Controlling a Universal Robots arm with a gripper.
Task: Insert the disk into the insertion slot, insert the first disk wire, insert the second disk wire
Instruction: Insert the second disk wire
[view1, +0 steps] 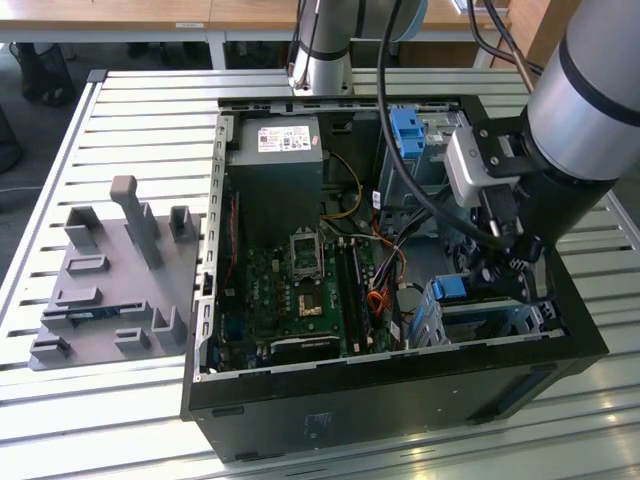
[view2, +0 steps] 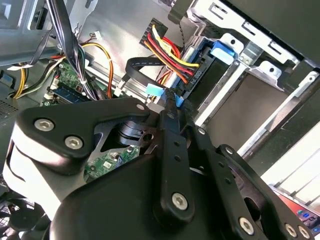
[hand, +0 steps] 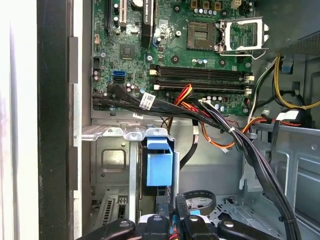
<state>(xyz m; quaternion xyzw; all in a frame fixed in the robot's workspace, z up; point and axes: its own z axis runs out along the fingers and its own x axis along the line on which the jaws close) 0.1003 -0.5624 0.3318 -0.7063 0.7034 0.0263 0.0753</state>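
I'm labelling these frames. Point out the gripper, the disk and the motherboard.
gripper (view2: 172, 97), second wrist view, between its fingertips.
disk (hand: 159, 167), first wrist view, on its blue carrier end in the cage.
motherboard (view1: 300, 290), exterior view, on its green middle.

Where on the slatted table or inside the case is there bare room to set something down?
Free: table slats behind the grey fixture; front slats left of the case. Crowded: around the gripper at the insertion slot, where wires cross over the motherboard.
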